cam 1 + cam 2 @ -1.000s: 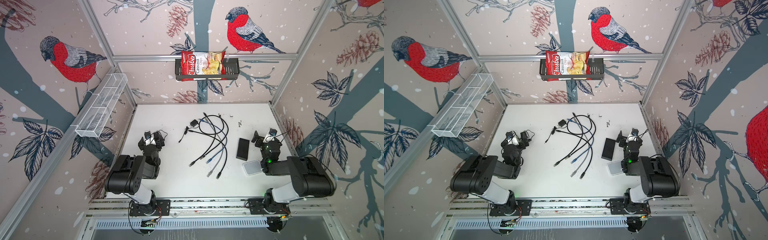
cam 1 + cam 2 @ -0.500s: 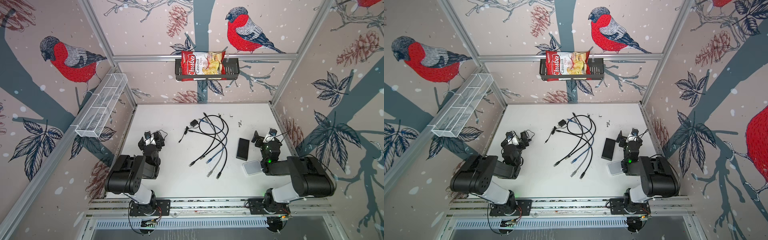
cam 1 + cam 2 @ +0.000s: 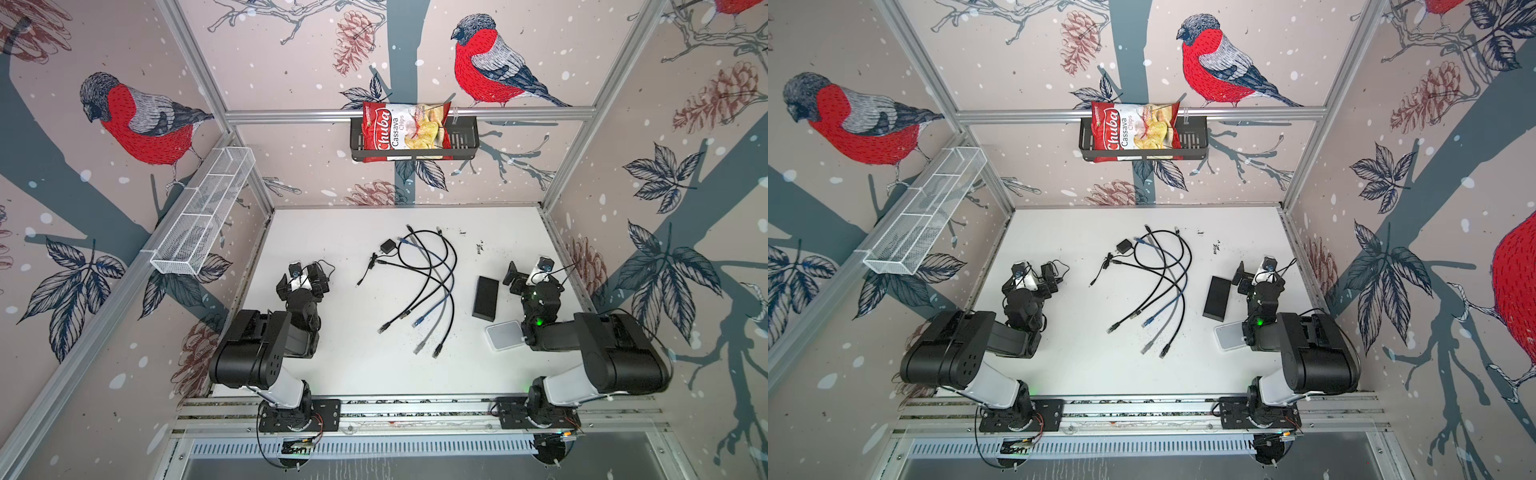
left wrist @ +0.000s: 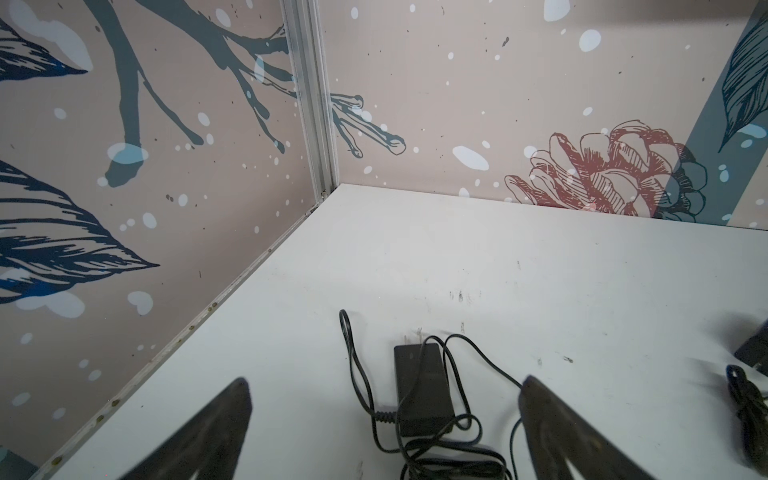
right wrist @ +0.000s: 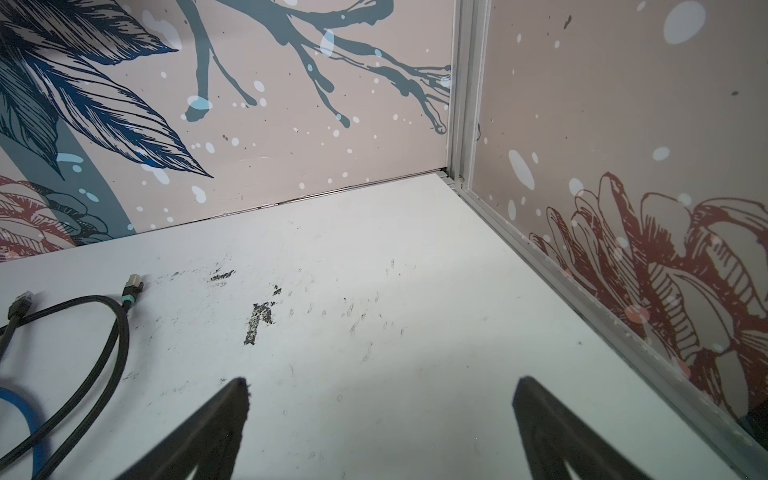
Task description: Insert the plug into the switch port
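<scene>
A black box, the switch (image 3: 485, 298) (image 3: 1217, 298), lies flat right of centre; its ports do not show. Several black, blue and grey network cables (image 3: 432, 282) (image 3: 1167, 278) lie in a loose bunch mid-table, with plug ends near the front (image 3: 436, 353) and at the back (image 5: 133, 286). My left gripper (image 3: 301, 280) (image 3: 1030, 279) (image 4: 384, 381) hangs open at the left, over a black power adapter (image 4: 419, 386) and its thin cord. Just right of the switch, my right gripper (image 3: 528, 276) (image 3: 1256, 274) (image 5: 382, 382) stands open above bare table, holding nothing.
A white flat box (image 3: 504, 336) lies in front of the switch, beside the right arm. A small black adapter (image 3: 387, 246) with a thin lead sits left of the cables. A wire basket (image 3: 203, 216) hangs on the left wall and a black basket (image 3: 463, 143) holding a chips bag (image 3: 405, 131) on the back wall.
</scene>
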### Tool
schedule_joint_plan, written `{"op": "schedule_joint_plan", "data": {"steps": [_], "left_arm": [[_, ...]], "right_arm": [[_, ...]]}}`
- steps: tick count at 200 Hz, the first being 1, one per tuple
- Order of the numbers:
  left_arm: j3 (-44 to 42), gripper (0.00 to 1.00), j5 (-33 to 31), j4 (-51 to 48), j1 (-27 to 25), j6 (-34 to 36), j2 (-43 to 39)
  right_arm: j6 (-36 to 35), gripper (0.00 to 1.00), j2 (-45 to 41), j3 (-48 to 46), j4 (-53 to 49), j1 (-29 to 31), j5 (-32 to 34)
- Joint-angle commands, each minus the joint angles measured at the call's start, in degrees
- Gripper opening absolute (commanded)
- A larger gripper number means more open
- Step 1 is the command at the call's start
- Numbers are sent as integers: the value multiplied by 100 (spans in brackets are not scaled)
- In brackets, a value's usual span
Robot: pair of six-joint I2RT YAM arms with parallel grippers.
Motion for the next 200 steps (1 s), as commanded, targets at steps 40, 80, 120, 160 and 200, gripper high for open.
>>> {"op": "schedule_joint_plan", "data": {"steps": [40, 80, 120, 160, 200], "left_arm": [[1, 99, -83, 271, -1, -37, -4], [-95, 98, -91, 370, -59, 45, -110], [75, 98, -281, -68, -286, 284, -340], [561, 99, -753, -1367, -508, 326, -836], [1362, 99, -554, -3567, -560, -311, -1468]], "right_arm": [[10, 99, -24, -5, 31, 1, 35], [10, 99, -85, 65, -137, 42, 140], [-14, 99, -416, 327, -849, 164, 483], [267, 99, -665, 928, -2400, 217, 744], [753, 100, -458, 1587, -3362, 379, 1153]]}}
